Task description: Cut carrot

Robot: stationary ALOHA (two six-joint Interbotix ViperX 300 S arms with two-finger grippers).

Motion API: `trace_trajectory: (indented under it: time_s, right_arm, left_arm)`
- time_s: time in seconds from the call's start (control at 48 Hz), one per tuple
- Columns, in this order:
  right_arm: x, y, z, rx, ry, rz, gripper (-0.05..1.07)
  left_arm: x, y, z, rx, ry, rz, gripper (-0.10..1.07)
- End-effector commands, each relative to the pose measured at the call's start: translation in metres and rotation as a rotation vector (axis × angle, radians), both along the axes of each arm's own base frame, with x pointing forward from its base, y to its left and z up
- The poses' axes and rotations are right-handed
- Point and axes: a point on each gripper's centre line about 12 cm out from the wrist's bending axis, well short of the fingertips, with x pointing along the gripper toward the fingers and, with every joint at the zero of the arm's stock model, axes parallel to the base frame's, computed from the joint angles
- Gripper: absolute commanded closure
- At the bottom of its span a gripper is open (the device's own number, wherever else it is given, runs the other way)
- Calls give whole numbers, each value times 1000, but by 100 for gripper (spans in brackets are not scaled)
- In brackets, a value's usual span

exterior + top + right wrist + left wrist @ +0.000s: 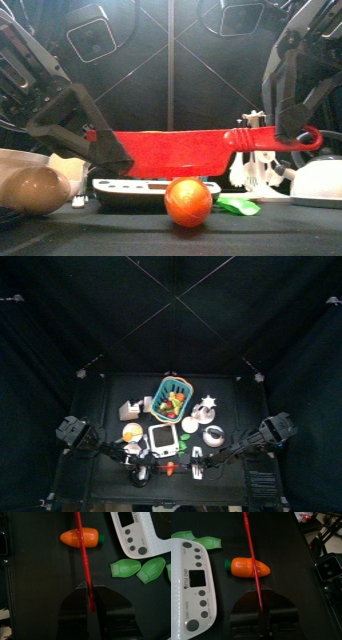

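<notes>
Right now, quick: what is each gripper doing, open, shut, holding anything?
Left gripper: jaws shut on the red knife, at its blade end.
Right gripper: jaws shut on the red knife, at its handle.

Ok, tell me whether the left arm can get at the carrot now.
Probably yes: its fingers grip the red knife, whose blade crosses over the carrot; the white toy cooktop lies beside it, apart.

Robot lab test pen: black curtains (54, 346) enclose 1 small black table (114, 396); 2 black arms; toy produce basket (173, 399) and white toy cooktop as props.
</notes>
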Motion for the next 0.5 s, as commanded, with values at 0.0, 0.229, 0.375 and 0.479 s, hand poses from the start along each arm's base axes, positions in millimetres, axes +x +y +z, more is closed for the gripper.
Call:
trace_trajectory:
  time_s: [0.0, 0.229, 0.375, 0.479]
  right_arm:
    - [3, -2, 7, -6, -11, -7, 61]
    - [2, -6, 4, -25, 2, -10, 61]
    - [3, -6, 2, -29, 8, -9, 61]
    - [5, -5, -3, -30, 17, -9, 61]
  left_arm:
    - [0, -12, 6, -9, -20, -26, 67]
    - [1, -12, 2, -4, -14, -25, 67]
    - [2, -12, 1, -2, -10, -24, 67]
    - [2, -9, -3, 3, -2, -18, 67]
